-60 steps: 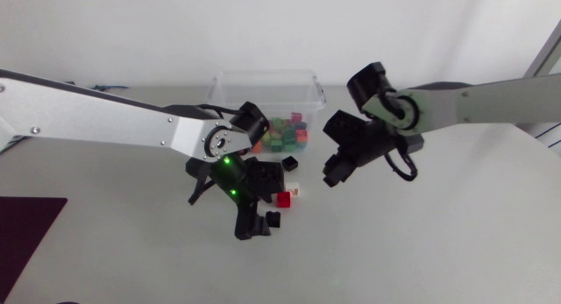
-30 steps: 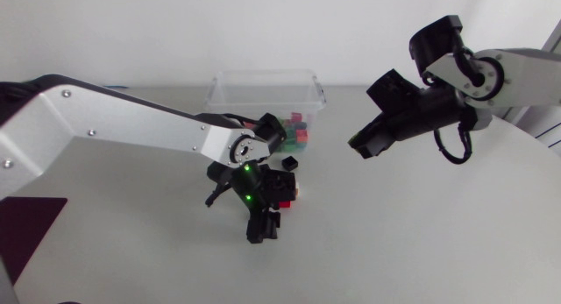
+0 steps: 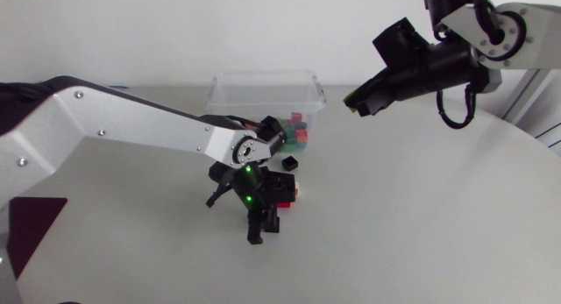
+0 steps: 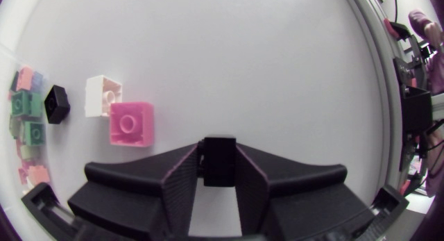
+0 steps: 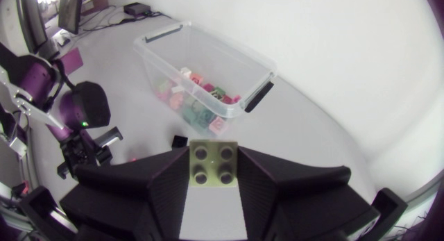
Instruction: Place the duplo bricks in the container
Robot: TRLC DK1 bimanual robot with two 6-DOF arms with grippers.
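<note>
In the left wrist view my left gripper (image 4: 220, 160) is shut on a small black brick (image 4: 220, 164) just over the table. Ahead of it lie a pink-red brick (image 4: 132, 123), a white brick (image 4: 103, 95) and another black brick (image 4: 55, 103). From above, the left gripper (image 3: 263, 222) points down beside the red brick (image 3: 282, 193). My right gripper (image 5: 214, 168) is shut on a pale green brick (image 5: 214, 163) and hangs high, to the right of the clear container (image 3: 263, 92), which holds several coloured bricks (image 3: 289, 133).
The container (image 5: 201, 67) has black latch handles at its ends. A loose black brick (image 3: 289, 164) lies between the container and the red brick. A dark mat (image 3: 31, 221) covers the table's left front corner.
My left gripper has closed on the small black brick. The right arm has risen and swung to the right, away from the loose bricks, still carrying its green brick.
</note>
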